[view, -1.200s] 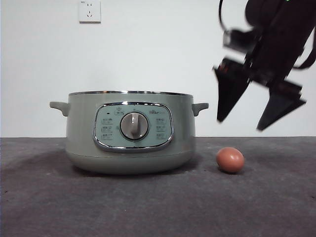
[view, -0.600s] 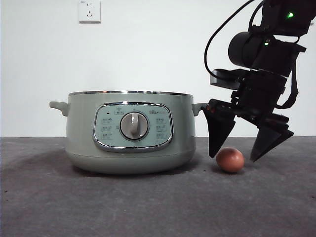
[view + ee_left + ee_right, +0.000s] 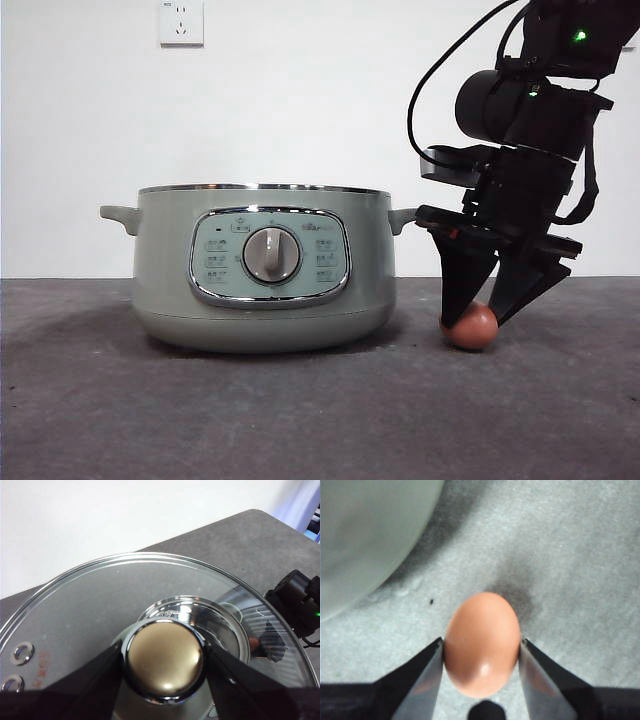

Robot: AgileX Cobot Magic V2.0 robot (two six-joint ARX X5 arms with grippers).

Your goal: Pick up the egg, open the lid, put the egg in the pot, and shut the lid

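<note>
The egg [image 3: 470, 326] lies on the grey table [image 3: 300, 420] at the lower right of the front view, just beside the pot [image 3: 262, 268] — its long axis set between the jaws, which suits a hold across the narrow waist. The right gripper [image 3: 478, 318] stands low over it, jaws narrowed until each touches a flank of the egg [image 3: 481, 644]; the egg looks not yet lifted. The lid [image 3: 150, 630] is off the pot, held high above it, and the left gripper [image 3: 165, 662] waits there with its jaws on either side of the knob [image 3: 165, 661], touching it — probably so the egg can go into the pot once it is raised.

Half a second ago the right gripper's jaws stood wide apart on either side of the egg; now they have drawn in against it.
</note>
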